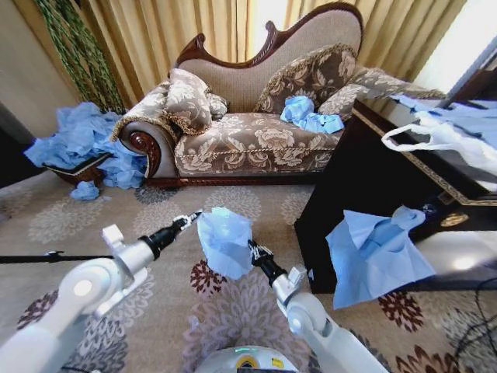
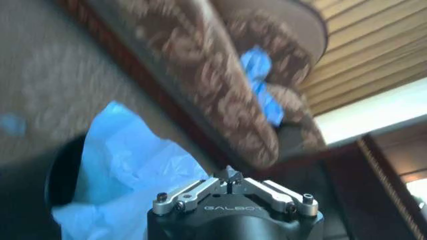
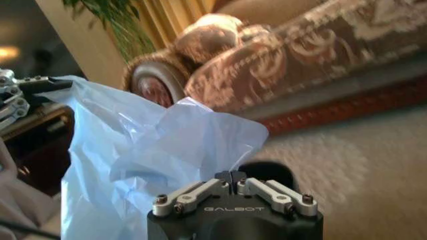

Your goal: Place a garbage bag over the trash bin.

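The light-blue crinkly garbage bag [image 1: 225, 241] is held up over the patterned carpet between my two grippers. My left gripper [image 1: 189, 219] is shut on its upper left edge, and that pinched corner shows in the right wrist view [image 3: 50, 84]. My right gripper [image 1: 252, 249] is shut against the bag's right side, its fingers closed at the plastic [image 3: 232, 175]. The trash bin shows as a black curved rim [image 2: 61, 172] beside the bag [image 2: 127, 165] and as a dark patch [image 3: 270, 170] behind the bag's edge. The bag hides it in the head view.
An ornate sofa [image 1: 256, 132] stands behind, with blue bags [image 1: 309, 115] on its seat. A heap of blue bags [image 1: 81, 140] lies at its left end. A dark table [image 1: 373, 179] at the right carries a white loop-handled bag [image 1: 443, 138] and a flat blue bag [image 1: 377, 252].
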Robot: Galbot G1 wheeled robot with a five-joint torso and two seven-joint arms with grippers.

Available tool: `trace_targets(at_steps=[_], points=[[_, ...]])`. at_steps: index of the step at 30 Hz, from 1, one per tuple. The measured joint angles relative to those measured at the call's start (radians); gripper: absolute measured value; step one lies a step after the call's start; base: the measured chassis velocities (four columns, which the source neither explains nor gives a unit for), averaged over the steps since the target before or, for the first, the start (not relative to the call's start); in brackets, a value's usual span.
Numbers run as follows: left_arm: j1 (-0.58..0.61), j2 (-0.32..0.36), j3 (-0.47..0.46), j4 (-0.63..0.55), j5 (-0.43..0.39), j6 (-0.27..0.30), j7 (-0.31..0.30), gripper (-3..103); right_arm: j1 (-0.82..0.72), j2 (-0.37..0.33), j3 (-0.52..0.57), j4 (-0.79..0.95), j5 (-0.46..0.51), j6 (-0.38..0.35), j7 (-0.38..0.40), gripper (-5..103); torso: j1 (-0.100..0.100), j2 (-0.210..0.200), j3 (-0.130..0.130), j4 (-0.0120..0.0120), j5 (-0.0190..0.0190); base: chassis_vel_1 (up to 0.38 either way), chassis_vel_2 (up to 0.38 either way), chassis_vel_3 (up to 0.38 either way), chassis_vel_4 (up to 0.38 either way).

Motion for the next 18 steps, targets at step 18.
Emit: trace_targets(at_steps=[18], points=[[-0.133,-0.061,0.148,0.182,-0.003,-0.047,-0.055,0,0.032,0.034,0.007,-0.046,-0.017,0.015,0.002,0,0.000,0.000,0.000,0.0004,-0.0002,0.000,0.000,0.000,0.000]])
